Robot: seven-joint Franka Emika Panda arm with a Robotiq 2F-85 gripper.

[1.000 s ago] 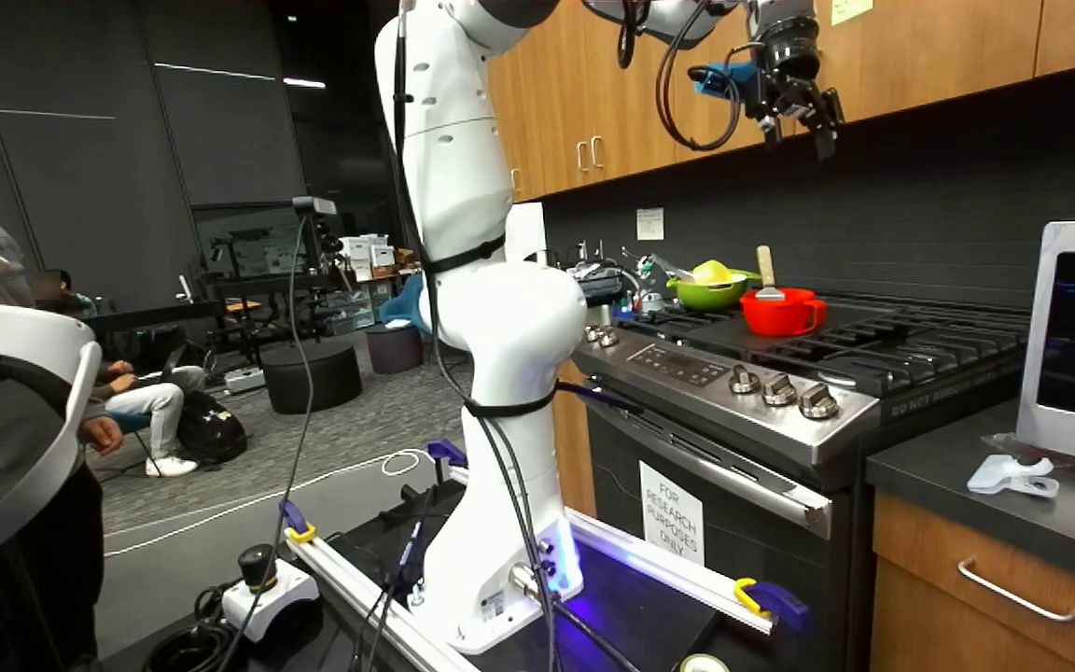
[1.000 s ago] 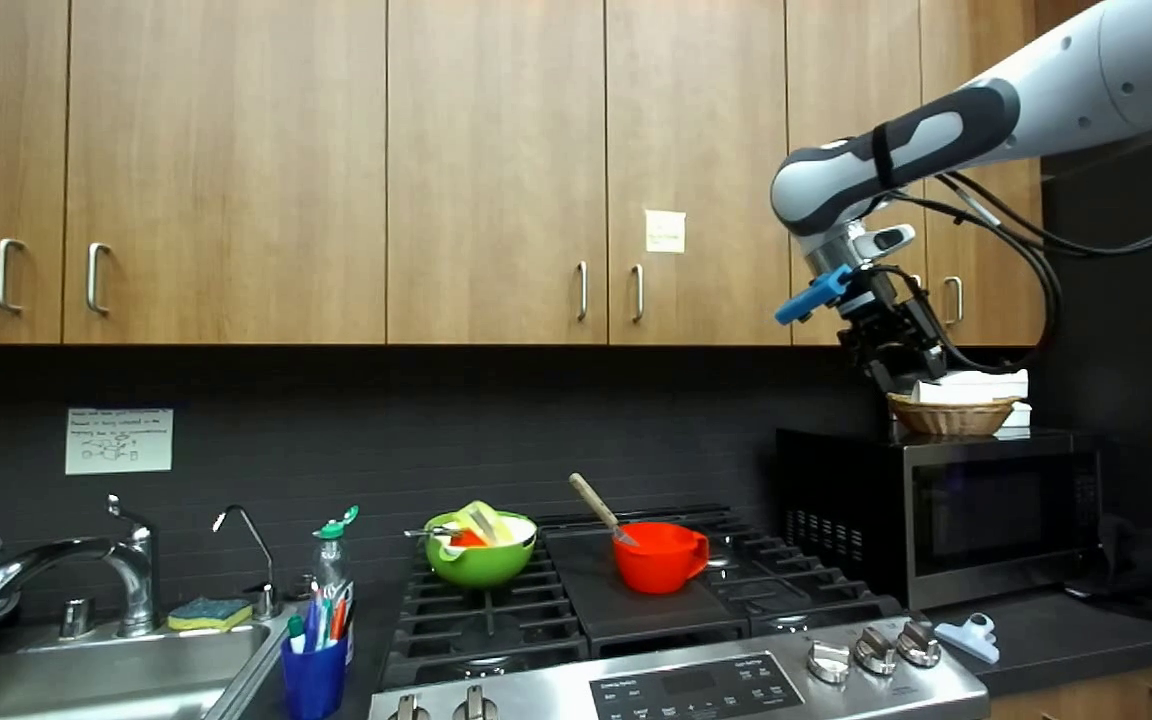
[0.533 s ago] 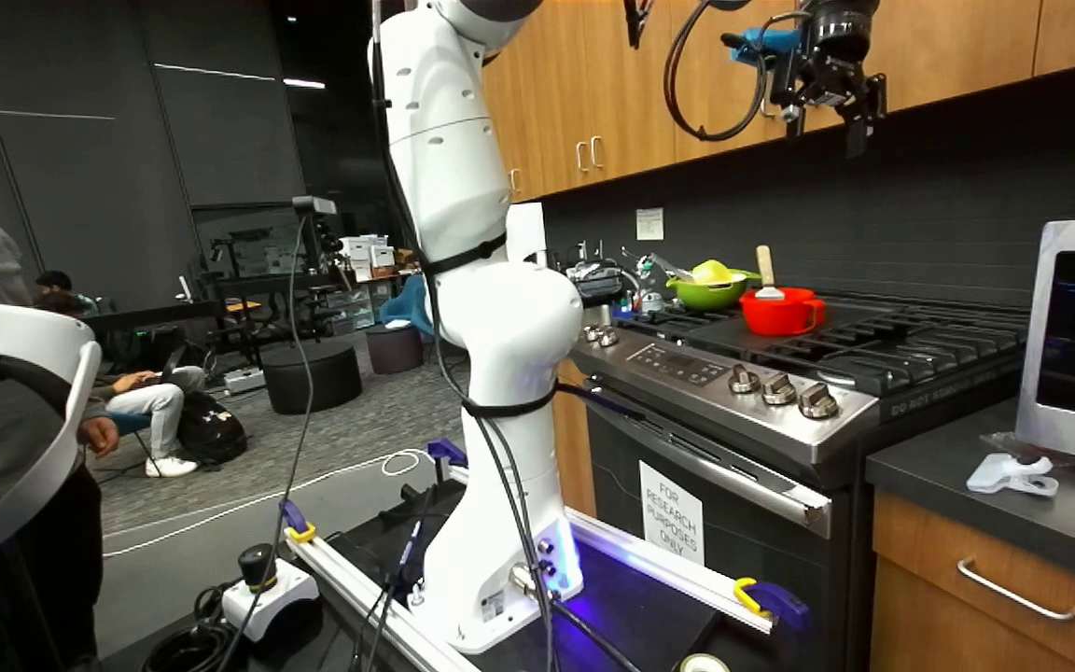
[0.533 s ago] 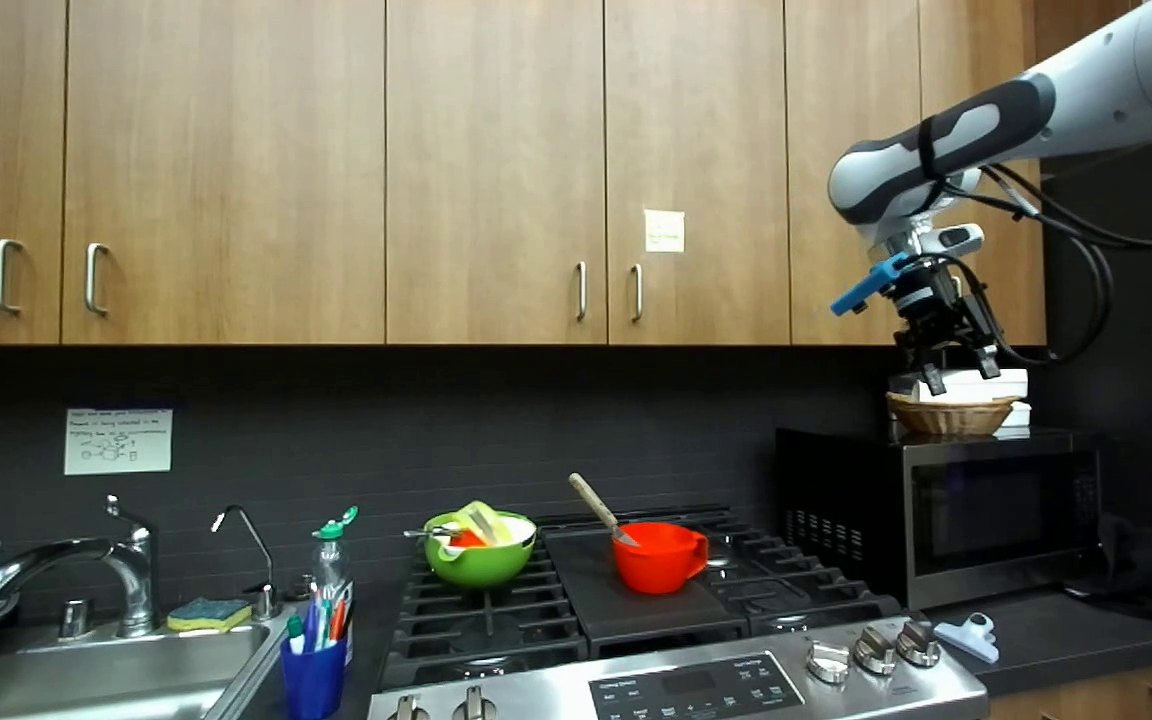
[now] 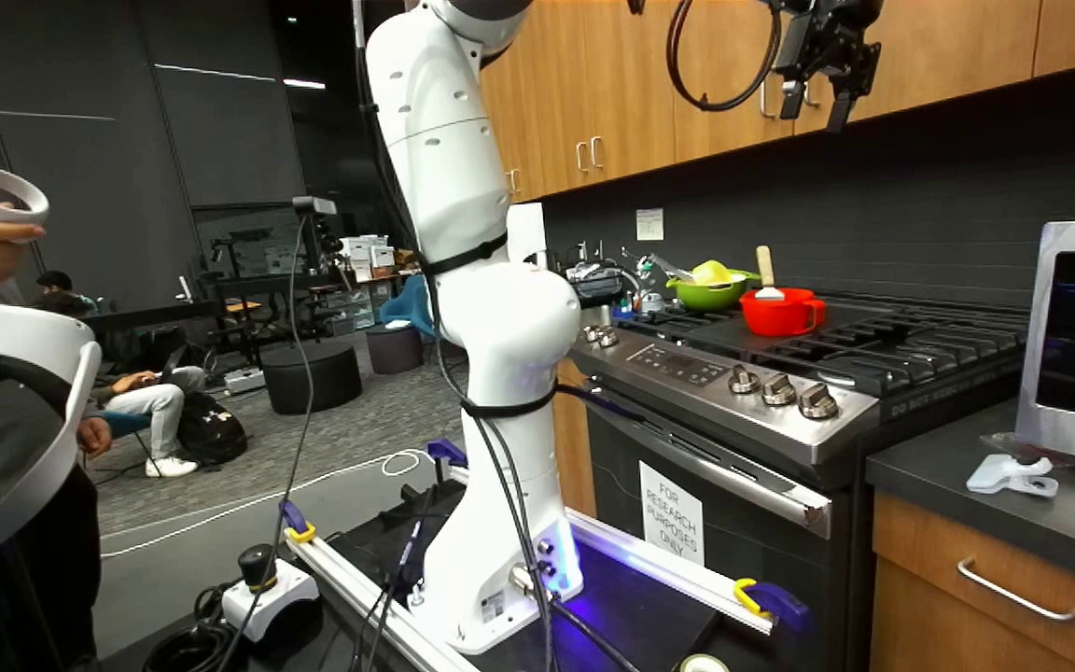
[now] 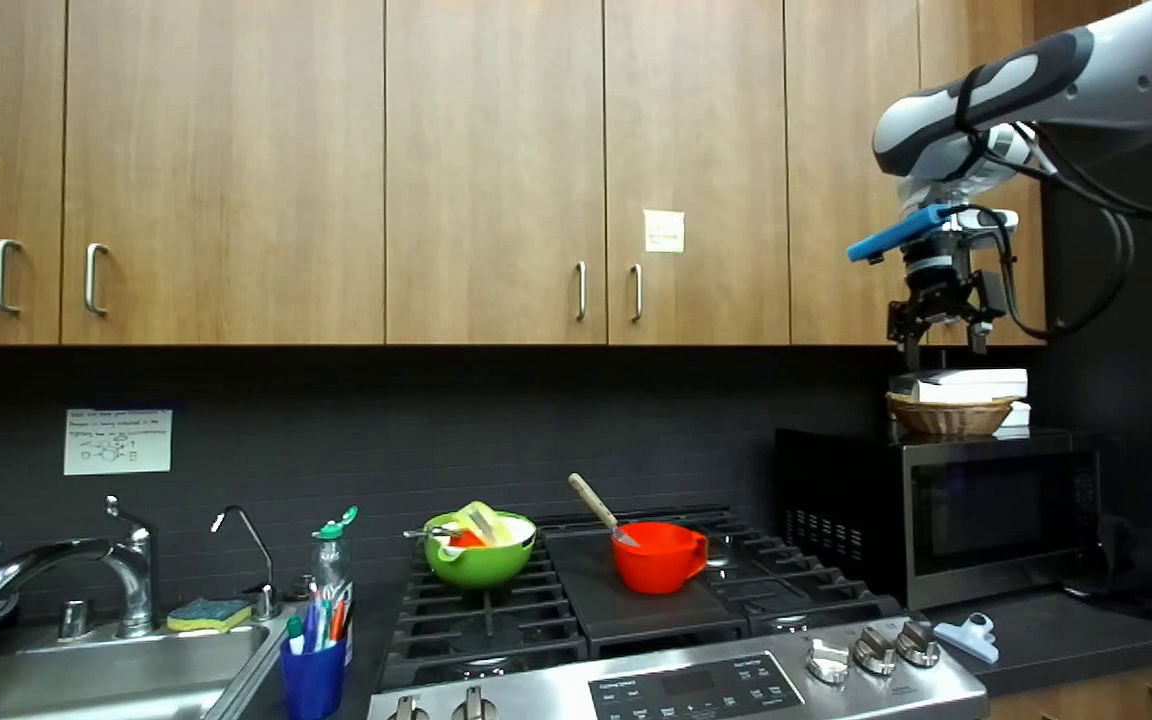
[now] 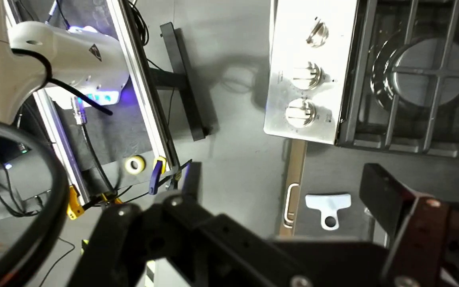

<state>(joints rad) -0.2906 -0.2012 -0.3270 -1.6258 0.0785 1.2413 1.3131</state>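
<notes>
My end effector hung high in the air, in front of the wooden wall cabinets in both exterior views. Its two fingers pointed down and stood wide apart, and I had hold of nothing. The pale clip lay flat on the dark worktop, near the gas range. In the wrist view it showed well below me, in the gap between my fingers and touching neither. A drawer with a metal handle sat under that stretch of worktop.

On the range, a green bowl held something yellow and something orange. Near it stood a red pot, a spatula with a wooden handle leaning out over its rim. A microwave stood on the worktop, carrying a wicker basket with a white box showing above the rim. In an exterior view my fingers appeared just above that box; how near they truly were, I could not tell.
</notes>
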